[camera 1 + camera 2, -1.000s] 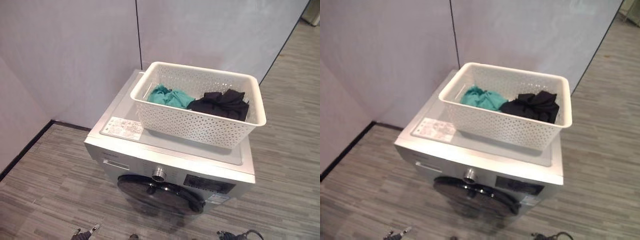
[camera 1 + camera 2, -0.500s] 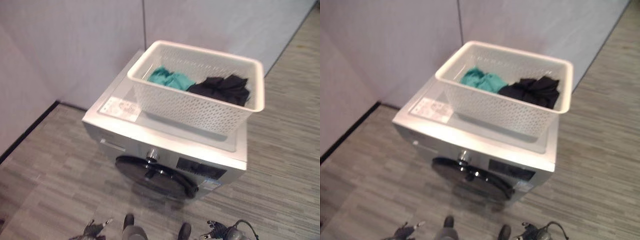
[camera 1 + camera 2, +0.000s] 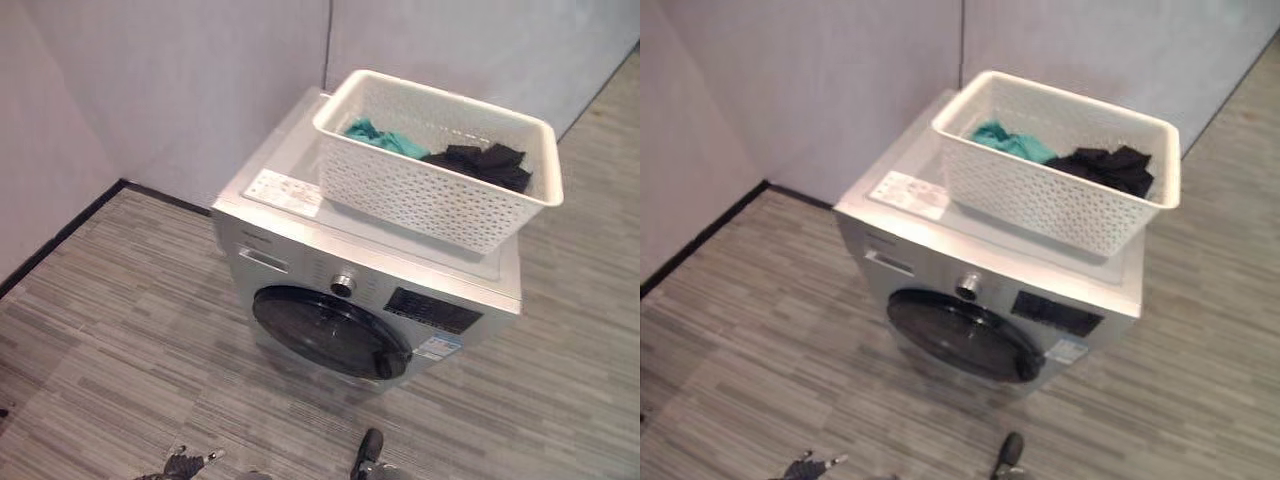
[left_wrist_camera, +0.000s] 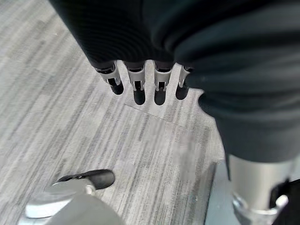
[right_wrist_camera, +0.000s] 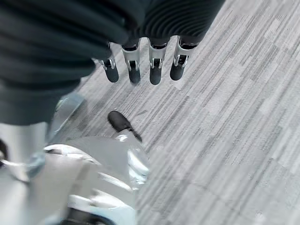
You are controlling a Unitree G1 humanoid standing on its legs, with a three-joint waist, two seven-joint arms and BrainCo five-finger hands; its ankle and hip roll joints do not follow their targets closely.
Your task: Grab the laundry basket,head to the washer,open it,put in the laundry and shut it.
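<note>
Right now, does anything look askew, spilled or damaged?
Nothing spilled or damaged. The basket sits on the washer, turned slightly off its edges, with clothes inside; the door is shut.

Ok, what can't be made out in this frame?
- White basket: what lies under the teal cloth and black cloth is hidden by them in the eye views.
- Washer: the inside of the drum is hidden by its dark shut door.
- Label on the washer top: print too small.
</note>
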